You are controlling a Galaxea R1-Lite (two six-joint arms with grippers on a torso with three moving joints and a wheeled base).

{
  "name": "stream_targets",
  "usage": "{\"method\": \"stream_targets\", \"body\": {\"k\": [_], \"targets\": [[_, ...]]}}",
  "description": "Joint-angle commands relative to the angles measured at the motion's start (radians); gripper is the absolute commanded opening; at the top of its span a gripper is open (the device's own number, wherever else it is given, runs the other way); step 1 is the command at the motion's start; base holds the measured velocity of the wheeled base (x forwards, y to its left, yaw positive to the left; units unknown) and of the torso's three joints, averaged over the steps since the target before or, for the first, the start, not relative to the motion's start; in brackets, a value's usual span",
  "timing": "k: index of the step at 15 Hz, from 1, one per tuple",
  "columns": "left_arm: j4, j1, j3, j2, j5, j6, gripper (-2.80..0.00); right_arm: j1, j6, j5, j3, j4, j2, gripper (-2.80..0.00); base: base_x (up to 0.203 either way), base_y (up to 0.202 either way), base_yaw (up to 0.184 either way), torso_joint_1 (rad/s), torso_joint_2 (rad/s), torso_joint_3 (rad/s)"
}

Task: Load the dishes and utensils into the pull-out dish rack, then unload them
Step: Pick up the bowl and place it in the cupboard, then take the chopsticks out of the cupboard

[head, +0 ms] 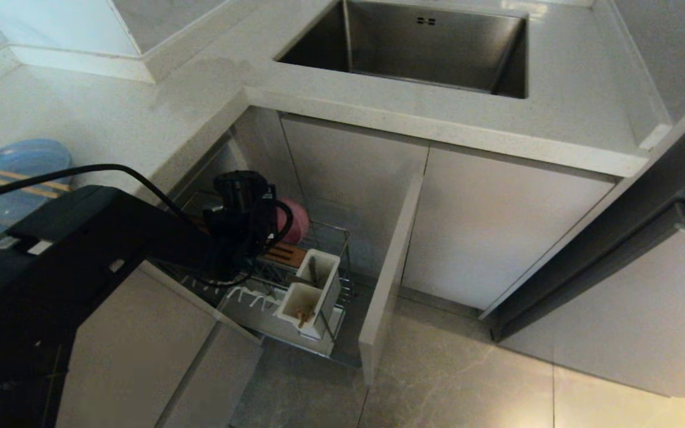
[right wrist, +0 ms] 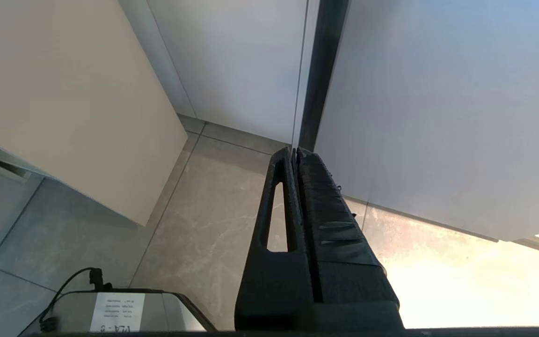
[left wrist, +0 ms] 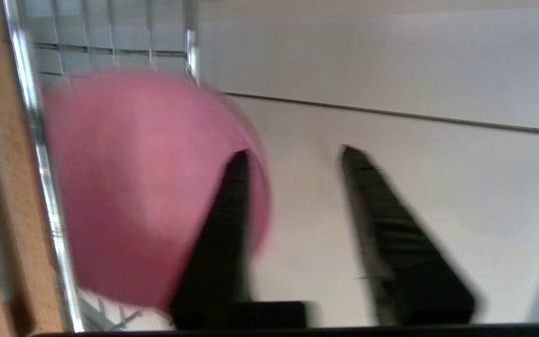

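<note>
pink bowl (left wrist: 148, 187), round and smooth, seemingly rests in chrome wire rack (head: 319, 279); left jaws apart beside it.

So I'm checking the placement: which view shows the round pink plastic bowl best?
The left wrist view: the round pink plastic bowl looms large, though blurred. The head view shows only an edge behind the arm; the right wrist view shows none.
</note>
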Motion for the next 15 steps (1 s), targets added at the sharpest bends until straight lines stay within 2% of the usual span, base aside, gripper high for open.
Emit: {"method": "stream_targets", "body": {"k": [1,8,10,15], "targets": [[-0.006,0.000,0.001,-0.003,0.005,-0.009,0.00,0.000,0.000,0.000,0.000,0.000,0.001,-2.80,0.000,0.000,0.000,0.000,0.00,0.000],[-0.009,-0.002,-0.001,-0.045,0.010,-0.003,0.00,0.000,0.000,0.000,0.000,0.000,0.001,-2.80,0.000,0.000,0.000,0.000,0.00,0.000],[-0.011,-0.005,-0.002,-0.093,0.006,0.022,0.00,0.000,0.000,0.000,0.000,0.000,0.001,-2.80,0.000,0.000,0.000,0.000,0.00,0.000],[-0.007,-0.044,0.007,-0.190,0.006,0.037,0.00,0.000,0.000,0.000,0.000,0.000,0.001,-2.80,0.000,0.000,0.000,0.000,0.00,0.000]]}}
